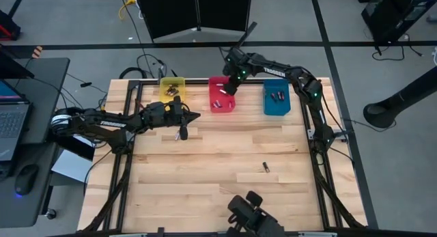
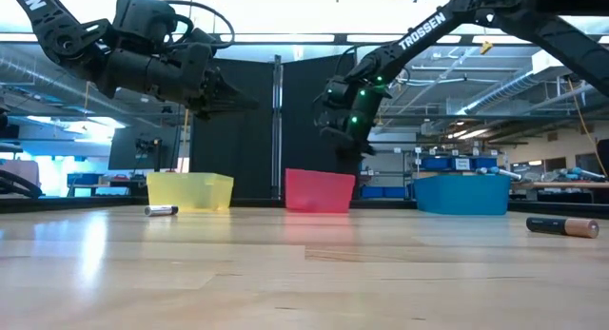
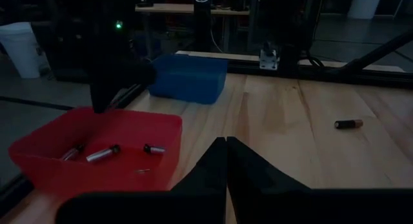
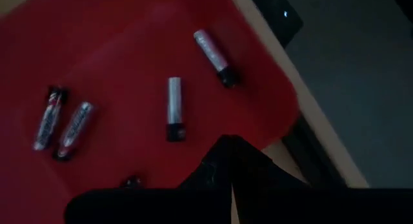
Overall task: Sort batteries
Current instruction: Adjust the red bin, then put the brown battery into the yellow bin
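Three bins stand along the far edge: yellow [image 1: 173, 89], red [image 1: 221, 95] and blue [image 1: 276, 99], each with small batteries inside. My right gripper [image 1: 229, 87] hovers shut over the red bin [image 4: 116, 50], where several silvery and dark batteries [image 4: 174, 108] lie on the floor. My left gripper [image 1: 195, 116] is shut and held above the table [image 2: 238, 100], pointing toward the right edge. One battery [image 1: 182, 133] lies on the wood just near of it. Another battery [image 1: 266, 167] lies nearer the table's middle right [image 3: 348, 124].
A dark camera mount [image 1: 249, 213] sits at the near edge. Bare wood [image 1: 205, 175] spreads across the middle and near part of the table. A laptop and mouse [image 1: 26, 177] rest on a side desk to the left, off the table.
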Robot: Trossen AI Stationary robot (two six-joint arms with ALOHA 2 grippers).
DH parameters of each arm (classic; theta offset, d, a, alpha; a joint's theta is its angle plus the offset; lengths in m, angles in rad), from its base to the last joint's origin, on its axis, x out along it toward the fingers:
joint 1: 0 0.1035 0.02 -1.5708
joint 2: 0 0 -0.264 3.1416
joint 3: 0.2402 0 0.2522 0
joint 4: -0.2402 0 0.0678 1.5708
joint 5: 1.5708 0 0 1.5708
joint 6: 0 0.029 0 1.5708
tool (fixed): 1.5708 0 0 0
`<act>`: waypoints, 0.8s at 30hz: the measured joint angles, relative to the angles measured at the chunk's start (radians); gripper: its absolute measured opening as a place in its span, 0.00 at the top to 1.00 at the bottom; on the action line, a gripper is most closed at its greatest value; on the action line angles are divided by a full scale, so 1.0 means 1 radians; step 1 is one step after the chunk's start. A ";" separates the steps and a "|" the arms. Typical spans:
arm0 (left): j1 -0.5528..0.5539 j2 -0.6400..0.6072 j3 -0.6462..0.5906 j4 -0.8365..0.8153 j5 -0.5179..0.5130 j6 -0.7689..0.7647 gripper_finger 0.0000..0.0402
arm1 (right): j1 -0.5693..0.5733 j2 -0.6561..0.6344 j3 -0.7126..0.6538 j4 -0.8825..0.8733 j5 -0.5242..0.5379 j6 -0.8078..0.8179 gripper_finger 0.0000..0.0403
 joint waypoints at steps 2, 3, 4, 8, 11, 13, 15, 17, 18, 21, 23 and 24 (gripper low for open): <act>0.000 0.000 0.000 -0.001 0.000 0.000 0.97 | 0.001 0.000 0.000 -0.020 0.000 0.016 0.98; 0.000 0.000 0.000 -0.001 0.000 0.000 0.97 | 0.002 0.000 0.000 -0.026 -0.001 0.017 0.98; 0.000 0.000 0.000 -0.001 0.000 0.000 0.97 | 0.004 0.000 0.000 -0.030 -0.001 0.018 0.98; 0.000 0.000 0.000 -0.003 0.000 0.000 0.97 | 0.014 -0.005 0.000 -0.019 -0.001 0.016 0.98; 0.000 0.000 0.000 -0.005 0.000 0.000 0.97 | 0.026 -0.023 0.006 -0.010 -0.002 0.003 0.98; 0.000 0.000 0.000 -0.008 0.000 0.000 0.97 | 0.038 -0.050 0.010 -0.007 -0.003 -0.015 0.98; 0.000 0.000 0.000 -0.011 0.000 0.003 0.97 | 0.057 -0.090 0.010 -0.019 -0.003 -0.024 0.98; 0.000 0.000 0.000 -0.012 0.000 0.004 0.97 | 0.088 -0.141 0.010 -0.047 -0.001 -0.028 0.98; 0.000 0.000 0.000 -0.014 0.001 0.004 0.97 | 0.109 -0.171 -0.001 -0.059 0.002 -0.027 0.98; -0.015 0.000 0.000 -0.017 0.004 0.015 0.97 | 0.187 -0.273 -0.086 -0.077 0.039 -0.010 0.98; -0.032 0.000 0.000 -0.019 0.005 0.040 0.97 | 0.249 -0.345 -0.187 -0.049 0.074 0.030 0.98; -0.041 0.000 0.000 -0.020 0.004 0.051 0.97 | 0.283 -0.384 -0.248 -0.026 0.092 0.062 0.98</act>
